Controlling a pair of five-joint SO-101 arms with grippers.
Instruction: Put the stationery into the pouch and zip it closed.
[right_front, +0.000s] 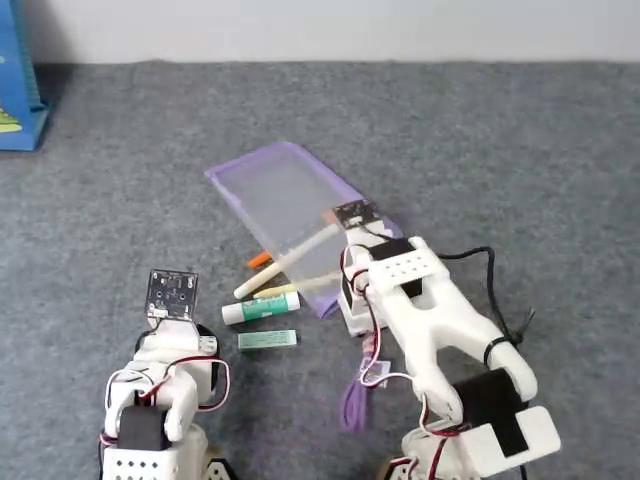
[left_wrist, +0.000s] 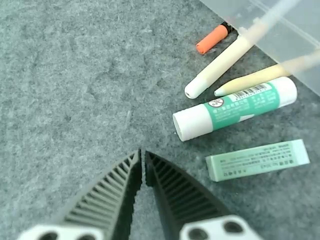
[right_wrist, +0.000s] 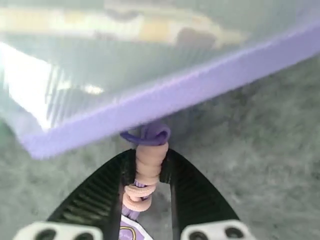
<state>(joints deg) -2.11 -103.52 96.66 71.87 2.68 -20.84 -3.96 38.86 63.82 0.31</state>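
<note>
Left gripper (left_wrist: 141, 154) was closed on nothing over grey carpet (left_wrist: 65, 85). Five loose pieces lay ahead of it:
- one glue stick (left_wrist: 235, 107), nearest, with a green label, barcode and prohibition symbol
- one green eraser (left_wrist: 257, 160) beside it, print too fine to read
- one orange marker (left_wrist: 212, 39)
- one cream pen (left_wrist: 220, 67)
- one yellow pencil (left_wrist: 250, 80)

The last three, farther off, reached the pouch (left_wrist: 280, 35). Right gripper (right_wrist: 148, 156) clamped the beaded zip pull (right_wrist: 150, 162), with the pouch's purple edge just ahead.
</note>
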